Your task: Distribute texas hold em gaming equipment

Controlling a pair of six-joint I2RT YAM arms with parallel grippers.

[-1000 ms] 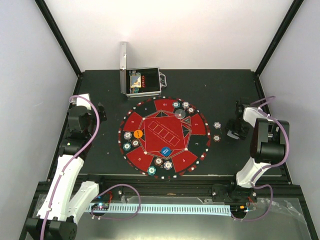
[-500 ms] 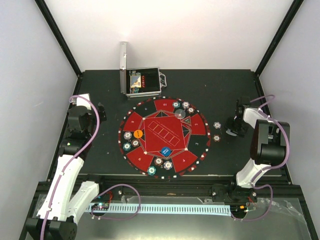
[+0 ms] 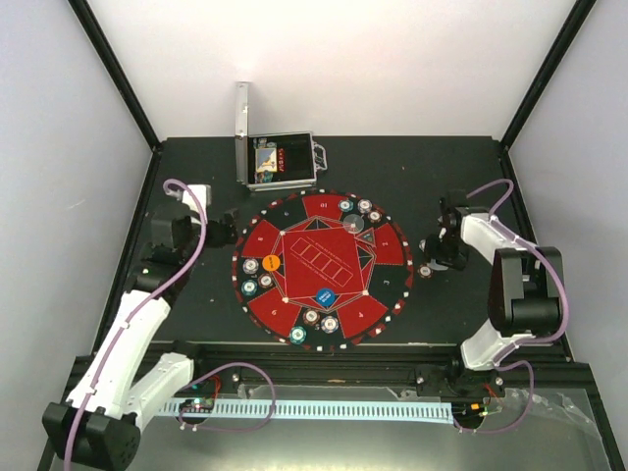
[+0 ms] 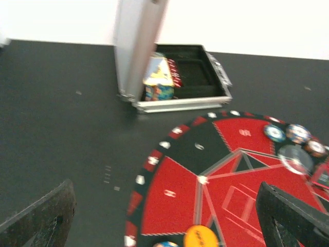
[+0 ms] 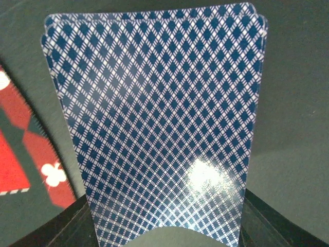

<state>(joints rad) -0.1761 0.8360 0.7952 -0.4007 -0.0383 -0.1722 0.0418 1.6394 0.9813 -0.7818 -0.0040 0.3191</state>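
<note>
We are gripping a small stack of cards (image 5: 159, 128) in the right gripper (image 3: 440, 247). In the right wrist view its jaws are looking clamped on the stack's near end, and the cards are filling the frame, bowing a little between the two fingers. Their long axis is running straight out from the gripper, toward 12 o'clock in that view, with the backs facing the camera.

We are judging that the coming move turns on this: in the top view the mat (image 3: 294, 294) is lying at 9 o'clock from the right gripper, near it. One chip (image 3: 425, 271) is sitting on the table at about 7 o'clock, close by. The right arm is the nearer one. The left gripper (image 4: 164, 218) is hanging empty with its jaws wide apart off the mat's 10 o'clock edge, looking toward the open case (image 4: 180, 87).

The top view is giving us the gripper-to-mat layout, but we are not making out the cards there. The right wrist view is showing the cards plainly, yet only a sliver of mat at 8 o'clock.
</note>
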